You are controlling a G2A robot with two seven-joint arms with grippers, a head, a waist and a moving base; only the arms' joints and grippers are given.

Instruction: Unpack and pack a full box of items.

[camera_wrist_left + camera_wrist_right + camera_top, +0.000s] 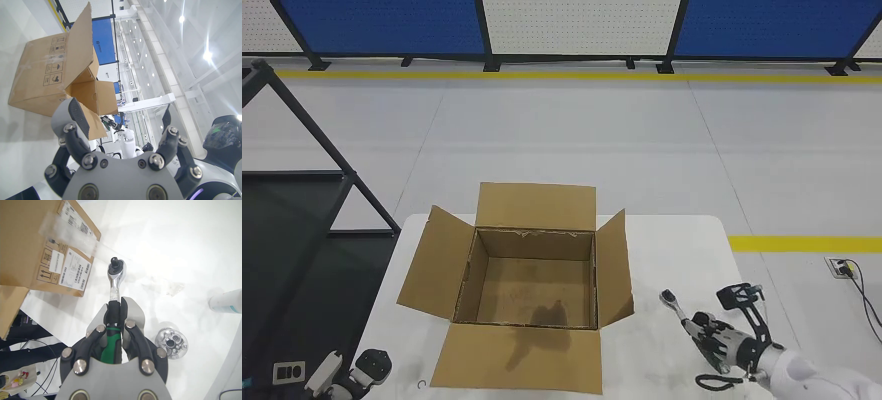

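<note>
Four flaps splay outward from the cardboard box [535, 290], which sits open-topped at the middle of the white table [682, 240]. Its brown floor shows under a dark patch of shadow. Printed handling symbols and white barcode labels mark its outer walls, and a strip of clear tape runs down one side. To the right of the box, near its front corner but apart from it, the right gripper [116, 303] is clamped narrow around a ratchet wrench [115, 275]. The black-and-green handle is pinched between the pads, and the chrome head with its black square drive sticks out ahead of the fingertips, pointing roughly toward the box's corner. Whether the head touches the tabletop I cannot tell. Further out from the box on that same side lie three things, well apart from the cardboard: a round clear plastic piece with a metal core [171, 344], the end of a white tube [225, 304] and a scrap of crumpled clear film [174, 289]. Off the box's opposite side, by its front left flap, the left gripper [121, 105] is spread wide with nothing between its ridged black pads [77, 113]. It is held well above the table and angled upward, high enough to look over the box's side wall into its opening.
</note>
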